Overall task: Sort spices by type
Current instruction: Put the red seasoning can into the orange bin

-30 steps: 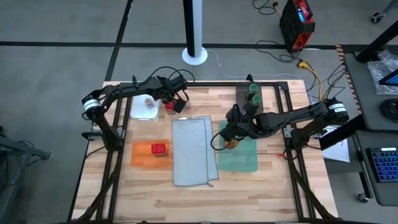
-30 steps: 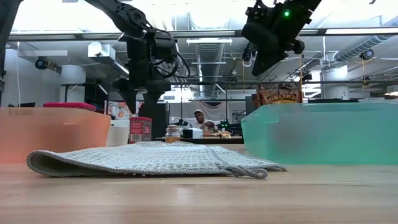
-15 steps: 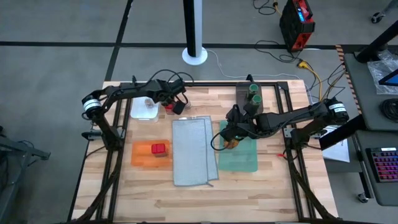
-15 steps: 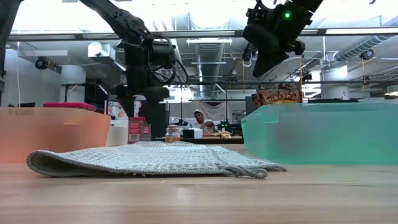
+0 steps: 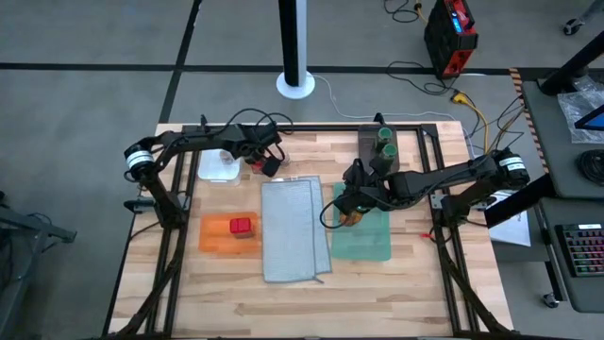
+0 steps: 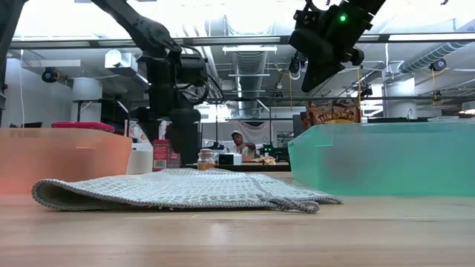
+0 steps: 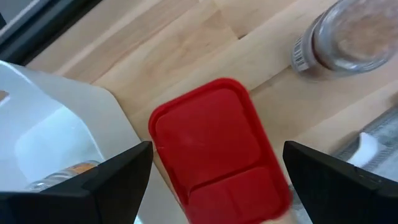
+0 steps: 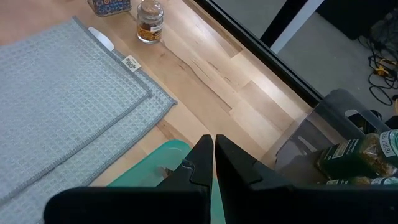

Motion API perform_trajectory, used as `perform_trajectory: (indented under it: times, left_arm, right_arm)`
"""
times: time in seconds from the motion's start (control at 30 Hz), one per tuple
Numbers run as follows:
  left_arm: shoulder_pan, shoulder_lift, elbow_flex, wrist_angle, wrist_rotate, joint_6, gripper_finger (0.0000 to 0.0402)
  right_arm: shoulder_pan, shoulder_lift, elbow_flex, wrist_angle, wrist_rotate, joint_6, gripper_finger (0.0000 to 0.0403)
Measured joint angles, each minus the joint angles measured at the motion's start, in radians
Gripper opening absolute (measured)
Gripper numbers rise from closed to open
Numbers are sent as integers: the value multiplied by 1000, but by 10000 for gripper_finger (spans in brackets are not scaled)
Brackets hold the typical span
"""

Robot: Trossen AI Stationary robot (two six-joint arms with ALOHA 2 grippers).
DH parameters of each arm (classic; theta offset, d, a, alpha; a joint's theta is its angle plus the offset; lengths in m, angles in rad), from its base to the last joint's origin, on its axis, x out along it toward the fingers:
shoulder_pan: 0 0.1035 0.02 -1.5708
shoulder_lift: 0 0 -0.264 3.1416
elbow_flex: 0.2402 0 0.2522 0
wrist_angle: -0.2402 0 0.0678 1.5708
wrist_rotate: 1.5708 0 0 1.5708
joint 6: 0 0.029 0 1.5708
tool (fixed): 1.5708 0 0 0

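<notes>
The left gripper [image 5: 261,161] is being held wide open over a red box [image 7: 217,146] at the far left, beside the white bin [image 5: 219,170]; nothing is being gripped. A shaker [image 7: 345,37] is standing nearby. The right gripper [image 8: 213,158] is being kept shut and empty above the green bin [image 5: 363,236].

Left claw [image 5: 259,160] has slid a bit toward 9 o'clock and come down, jaws wide, so it's now straddling the red box [image 7: 217,146] by the white bin [image 5: 219,166].

grey floor [image 5: 85,38]; exposed ceiling ducts [image 6: 249,63]
</notes>
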Motion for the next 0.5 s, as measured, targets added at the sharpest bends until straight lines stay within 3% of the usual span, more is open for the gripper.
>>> perform_trajectory:
  times: [0.5]
  left_arm:
    - [0, 0, -37, 52, -3, 34, 343]
  right_arm:
    - [0, 0, 0, 5, 0, 0, 9]
